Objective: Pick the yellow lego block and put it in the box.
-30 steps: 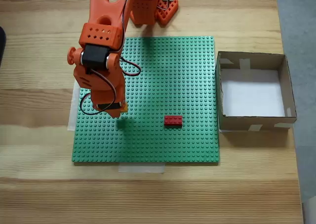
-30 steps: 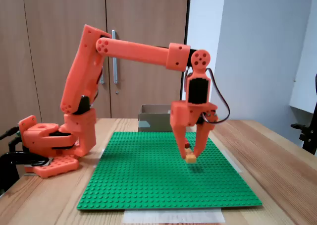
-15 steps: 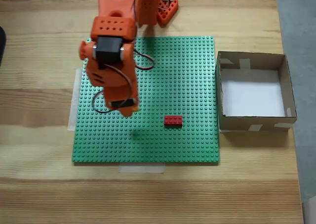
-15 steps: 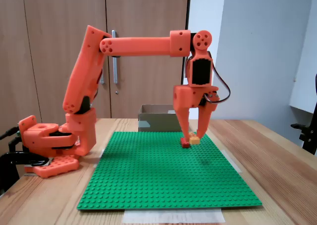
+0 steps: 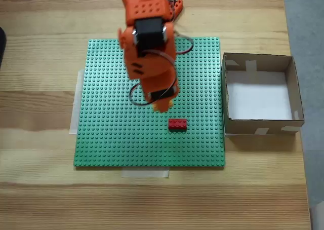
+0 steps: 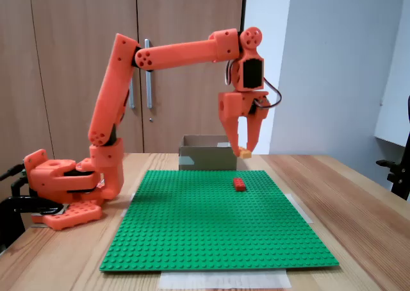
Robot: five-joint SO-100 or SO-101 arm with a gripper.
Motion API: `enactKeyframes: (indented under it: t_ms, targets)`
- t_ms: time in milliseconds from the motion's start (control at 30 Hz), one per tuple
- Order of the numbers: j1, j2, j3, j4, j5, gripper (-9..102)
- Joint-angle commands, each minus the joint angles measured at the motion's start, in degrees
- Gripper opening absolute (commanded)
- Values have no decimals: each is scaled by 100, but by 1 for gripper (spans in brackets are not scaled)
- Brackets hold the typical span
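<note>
Two lego bricks are in play on a green studded baseplate [image 5: 111, 139] that lies taped to a wooden desk [image 5: 40, 189]. One, the yellow lego block [image 6: 245, 152], is clamped between the fingertips of the orange arm's end effector [image 6: 243, 151], seen in a fixed view from the side, just right of centre and in the upper half of the frame. It hangs in the air, well clear of the baseplate. In a fixed view from above, the end effector [image 5: 162, 106] sits near the middle of the frame, and just a sliver of yellow shows at its tip.

The red lego brick [image 5: 177, 123] rests on the baseplate, just below and right of the end effector in the view from above, untouched.

The box [image 5: 298, 96], brown cardboard with low walls and a white bottom, stands at the right side of that view, just beside the baseplate's right edge. Nothing lies inside it. From the side, the box [image 6: 198, 157] shows behind the baseplate, around the centre of the frame.

Judging from this, the picking is done: the block is gripped and raised. What remains is carrying it across to the box, bringing it over the white bottom, and letting go.
</note>
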State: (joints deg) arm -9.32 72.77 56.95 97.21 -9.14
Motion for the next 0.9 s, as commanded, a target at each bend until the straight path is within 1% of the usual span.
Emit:
enactKeyframes:
  t_ms: [0,667,867]
  targets:
    - [-281,519,-246,53,70,7]
    - [-1925,712,-141,70,158,7]
    - [-2549,712,-141,44,114,7]
